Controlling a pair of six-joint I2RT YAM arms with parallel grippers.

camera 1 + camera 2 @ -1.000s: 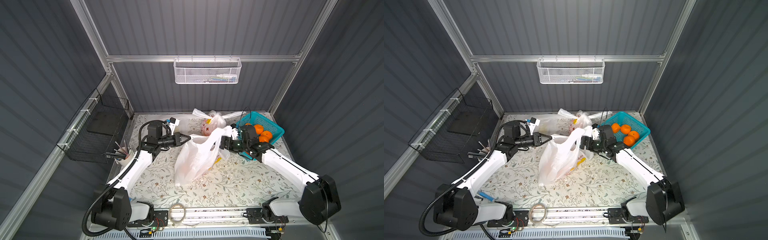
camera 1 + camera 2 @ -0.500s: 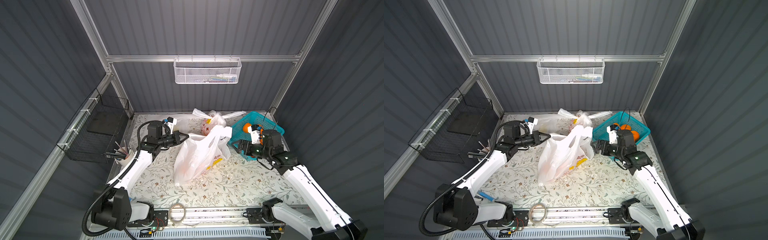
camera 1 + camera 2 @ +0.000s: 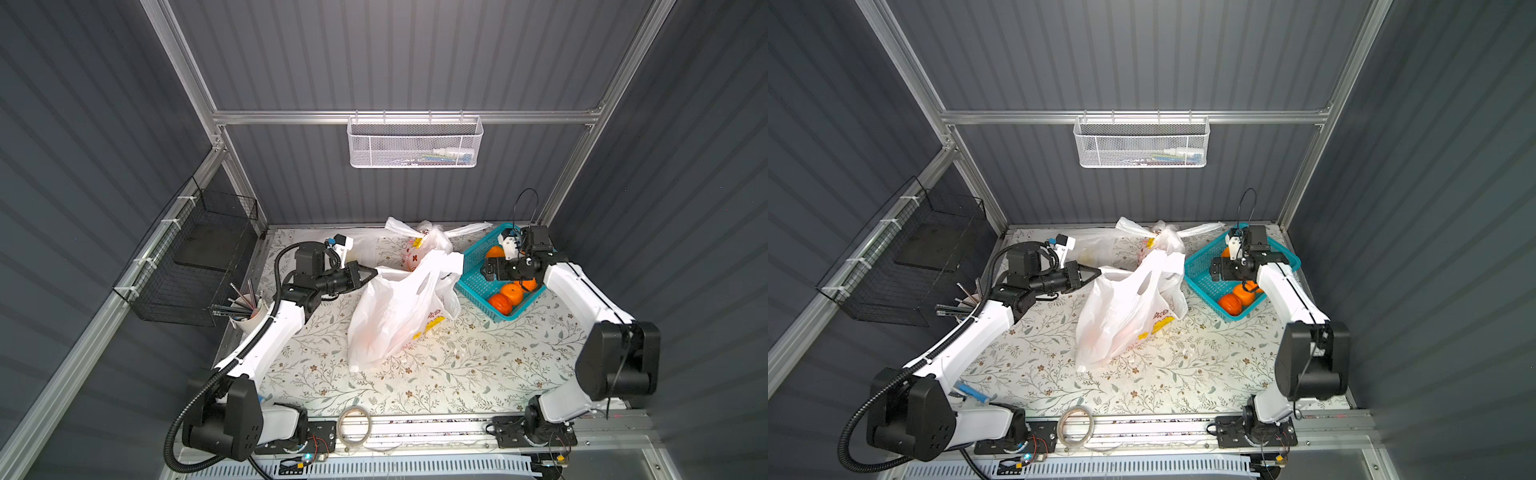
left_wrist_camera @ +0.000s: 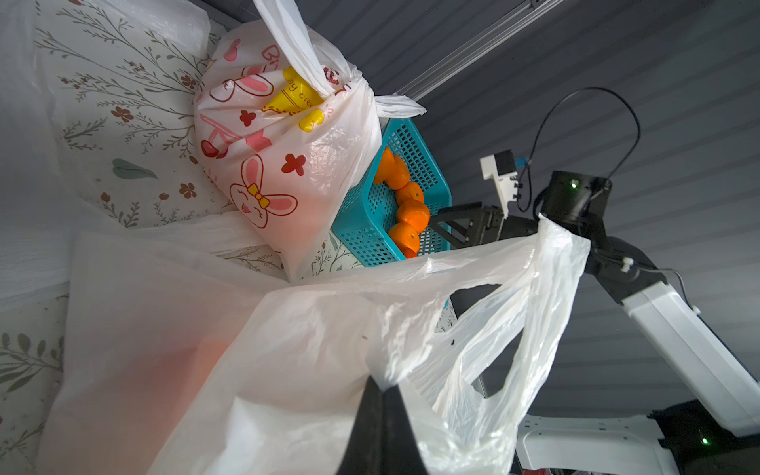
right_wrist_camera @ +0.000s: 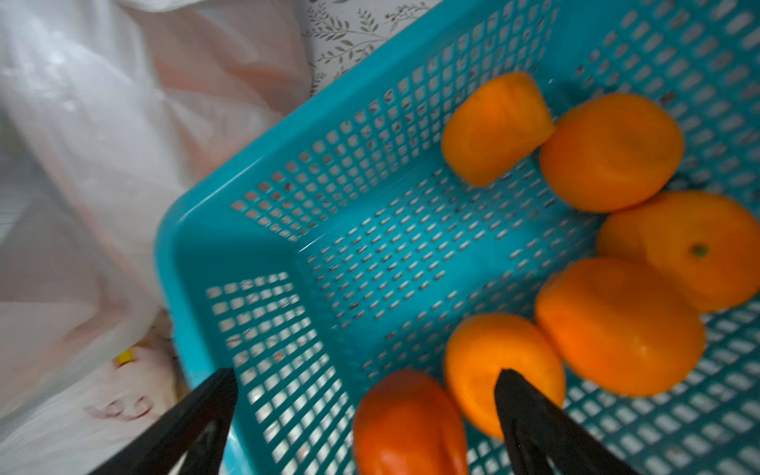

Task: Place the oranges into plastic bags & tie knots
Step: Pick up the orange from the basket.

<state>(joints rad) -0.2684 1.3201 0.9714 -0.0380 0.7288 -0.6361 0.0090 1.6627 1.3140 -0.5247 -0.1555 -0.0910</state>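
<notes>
pinching a handle of the thin translucent white plastic bag [image 3: 395,320], the left gripper [image 3: 371,272] is clamped; mid-table, the bag's long axis and mouth point at the teal lattice basket [image 3: 471,282], where the right gripper [image 5: 366,374] gapes over round orange mandarins [image 5: 608,152].

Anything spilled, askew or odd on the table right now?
No spill: the loose oranges all sit in the basket. One oddity: the open bag slumps, held only by one handle in the left gripper; its other handle is free, so the mouth looks half collapsed.
</notes>
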